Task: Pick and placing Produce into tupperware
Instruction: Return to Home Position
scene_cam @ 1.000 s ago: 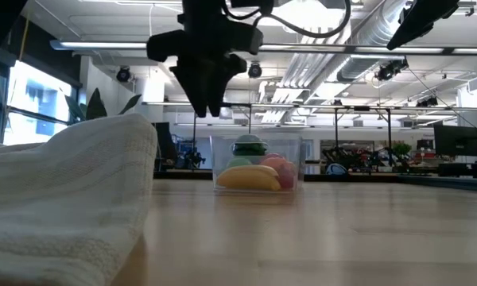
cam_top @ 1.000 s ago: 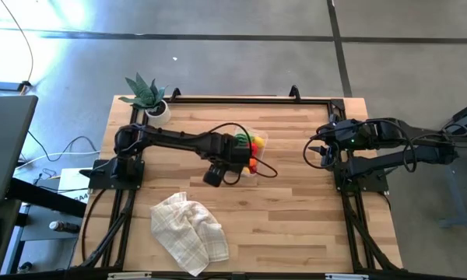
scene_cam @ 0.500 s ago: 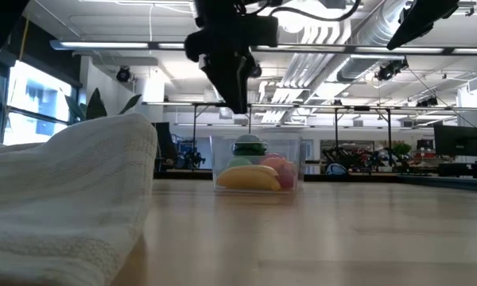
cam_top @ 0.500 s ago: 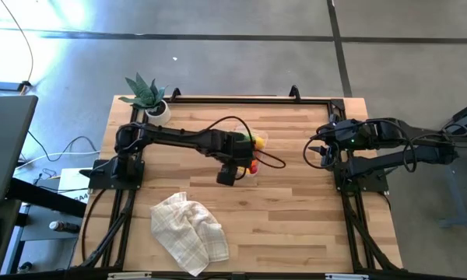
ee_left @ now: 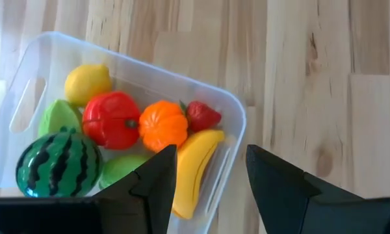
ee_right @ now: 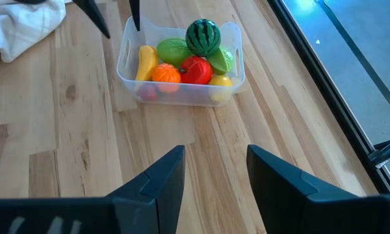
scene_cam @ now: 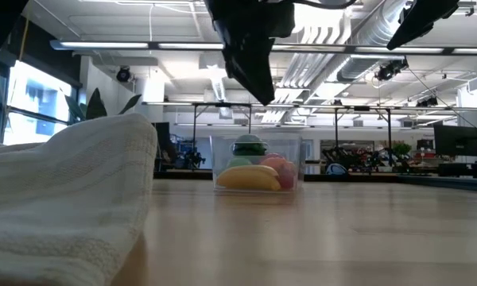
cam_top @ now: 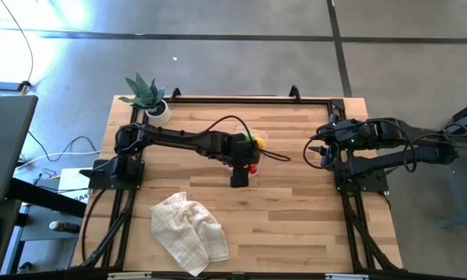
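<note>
Left gripper [ee_left: 211, 155] is open and empty, fingers spread with nothing between them. It hangs above the table just on the near side of the tupperware [ee_left: 238, 112], fingers pointing down, clear of the rim. High view puts it at mid-table [cam_top: 240, 177]; in the low view it sits above the tub [scene_cam: 258, 75] with a visible gap.

Tupperware is mid-table, slightly to the far side, standing flat on the wood. All the produce in view is inside it:
- striped watermelon [ee_left: 57, 162] at one end
- lemon [ee_left: 88, 83]
- red fruit [ee_left: 112, 120] in the middle
- orange [ee_left: 162, 125] touching the red fruit
- strawberry [ee_left: 203, 116] beside the orange
- banana [ee_left: 192, 166] along the wall
- green pieces [ee_left: 58, 117]

Right gripper [ee_right: 214, 156] is open and empty, parked at the table's right edge [cam_top: 315, 154], well apart from the tub.

White checked cloth [cam_top: 191, 232] is crumpled near-left. Potted plant [cam_top: 145, 95] is at the far-left corner.
</note>
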Tool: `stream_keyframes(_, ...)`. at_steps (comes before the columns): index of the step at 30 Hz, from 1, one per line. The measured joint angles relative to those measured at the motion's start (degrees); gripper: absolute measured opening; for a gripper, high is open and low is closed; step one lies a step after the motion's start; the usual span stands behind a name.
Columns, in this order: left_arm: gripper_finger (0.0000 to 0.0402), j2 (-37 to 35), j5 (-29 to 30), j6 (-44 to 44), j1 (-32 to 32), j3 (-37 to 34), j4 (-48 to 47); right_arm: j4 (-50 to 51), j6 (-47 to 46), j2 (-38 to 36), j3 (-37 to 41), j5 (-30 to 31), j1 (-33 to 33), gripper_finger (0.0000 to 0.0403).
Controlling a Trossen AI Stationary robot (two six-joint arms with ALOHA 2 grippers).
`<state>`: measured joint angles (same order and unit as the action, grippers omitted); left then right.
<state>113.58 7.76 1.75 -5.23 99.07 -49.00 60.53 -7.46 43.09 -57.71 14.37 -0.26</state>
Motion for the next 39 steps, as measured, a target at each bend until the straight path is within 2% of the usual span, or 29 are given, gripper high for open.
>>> stream_keyframes(7,0.0172,0.0,0.65,0.55,0.02,0.0,-0.37,0.0,-0.01,0.02,0.0,0.0,0.0,0.0156)
stream_keyframes(13,0.0172,0.0,0.75,5.12,0.0,0.0,-0.09,0.0,0.0,0.02,0.0,0.0,0.01,0.0156)
stream_keyframes(17,0.0172,0.0,0.69,4.25,0.0,0.0,-0.1,0.0,0.0,0.02,0.0,0.02,0.0,0.0156)
stream_keyframes(25,0.0172,0.0,0.44,-3.49,-0.04,0.03,-0.57,0.0,0.01,0.0,0.0,0.0,-0.02,0.0156)
stream_keyframes(32,0.0169,-1.98,0.73,-9.18,-0.04,3.58,-5.97,0.0,0.02,0.02,0.0,0.0,0.0,0.0156)
stream_keyframes(39,0.0123,-8.93,3.43,-13.99,-0.04,4.74,-7.26,0.0,0.02,0.02,0.0,0.0,0.0,0.0156)
